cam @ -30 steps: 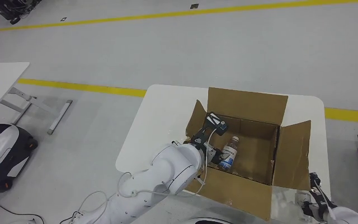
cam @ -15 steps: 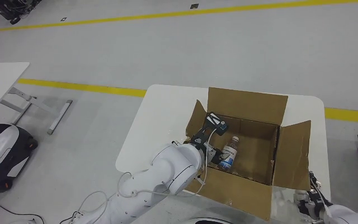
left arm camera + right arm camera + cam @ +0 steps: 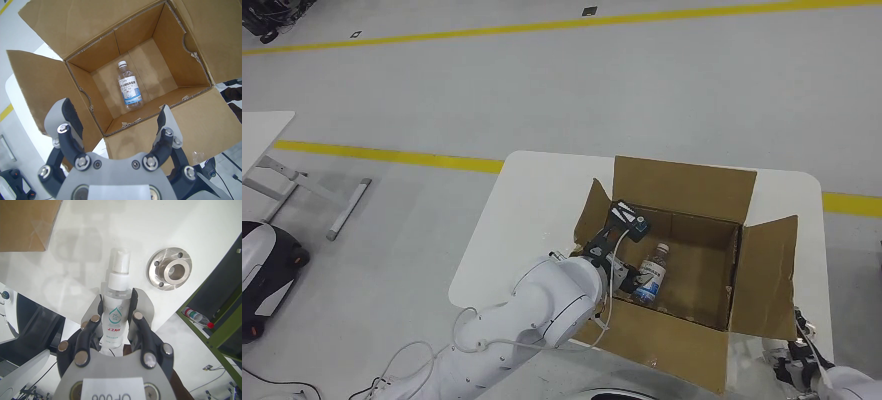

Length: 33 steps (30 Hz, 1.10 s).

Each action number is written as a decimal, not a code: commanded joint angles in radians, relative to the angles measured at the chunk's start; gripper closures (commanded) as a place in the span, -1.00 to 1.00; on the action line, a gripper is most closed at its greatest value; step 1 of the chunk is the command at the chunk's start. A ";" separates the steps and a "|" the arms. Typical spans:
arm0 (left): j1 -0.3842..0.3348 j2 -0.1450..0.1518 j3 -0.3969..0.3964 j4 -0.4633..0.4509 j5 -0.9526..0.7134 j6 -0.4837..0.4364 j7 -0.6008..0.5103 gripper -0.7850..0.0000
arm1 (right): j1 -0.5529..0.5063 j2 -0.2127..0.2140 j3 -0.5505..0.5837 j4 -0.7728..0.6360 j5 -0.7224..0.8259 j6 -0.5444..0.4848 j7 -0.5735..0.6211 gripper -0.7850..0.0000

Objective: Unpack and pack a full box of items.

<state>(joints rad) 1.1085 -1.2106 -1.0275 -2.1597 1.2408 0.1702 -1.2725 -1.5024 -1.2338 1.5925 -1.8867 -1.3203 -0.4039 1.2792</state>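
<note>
Right jaws gripping the spray bottle [image 3: 114,313] over the bench [image 3: 170,222] beside the flange [image 3: 169,268], still closing | left jaws staying spread above the box [image 3: 189,121], a clear bottle [image 3: 129,89] lying on its floor | unpacking seemingly continuing, one item remaining.

You can drop straight into the box [image 3: 170,56]: bare floor flanks the bottle [image 3: 130,91], with spread flaps [image 3: 37,85] around the rim.

Printed lbls on spray btl [image 3: 114,317] & clear btl [image 3: 130,90].
</note>
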 commanded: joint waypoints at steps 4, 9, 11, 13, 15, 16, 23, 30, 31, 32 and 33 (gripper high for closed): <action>0.000 0.000 0.000 0.000 0.000 0.000 0.000 -1.00 | -0.003 0.005 0.016 -0.019 0.017 0.013 -0.013 1.00; 0.000 0.000 0.000 0.000 0.000 0.000 0.000 -1.00 | -0.021 0.012 0.066 -0.078 0.067 0.024 -0.025 1.00; 0.000 0.000 0.000 0.000 0.000 0.000 0.000 -1.00 | -0.031 0.015 0.098 -0.116 0.096 0.031 -0.037 1.00; 0.000 0.000 0.000 0.000 0.000 0.000 0.000 -1.00 | -0.043 0.018 0.136 -0.154 0.129 0.039 -0.050 1.00; 0.000 0.000 0.000 0.000 0.000 0.000 0.000 -1.00 | -0.054 0.020 0.182 -0.199 0.175 0.055 -0.091 1.00; 0.000 0.000 0.000 0.000 0.000 0.000 0.000 -1.00 | -0.061 0.021 0.208 -0.220 0.192 0.070 -0.121 1.00; 0.000 0.000 0.000 0.000 0.000 0.000 0.000 -1.00 | -0.124 0.023 0.334 -0.336 0.365 0.077 -0.268 1.00; 0.000 0.000 0.000 0.000 0.000 0.000 0.000 -1.00 | -0.157 0.026 0.441 -0.427 0.557 0.053 -0.387 1.00; 0.000 0.000 0.000 0.000 0.000 0.000 0.000 -1.00 | -0.159 0.028 0.450 -0.435 0.577 0.048 -0.393 1.00; 0.000 0.000 0.000 0.000 0.000 0.000 0.000 -1.00 | -0.159 0.028 0.457 -0.442 0.599 0.047 -0.402 1.00; 0.000 0.000 0.000 0.000 0.000 0.000 0.000 -1.00 | -0.158 0.030 0.461 -0.448 0.619 0.044 -0.407 1.00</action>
<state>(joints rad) 1.1085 -1.2106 -1.0275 -2.1597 1.2408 0.1702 -1.2725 -1.6612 -1.2053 2.0493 -2.3295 -0.7233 -0.3583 0.8772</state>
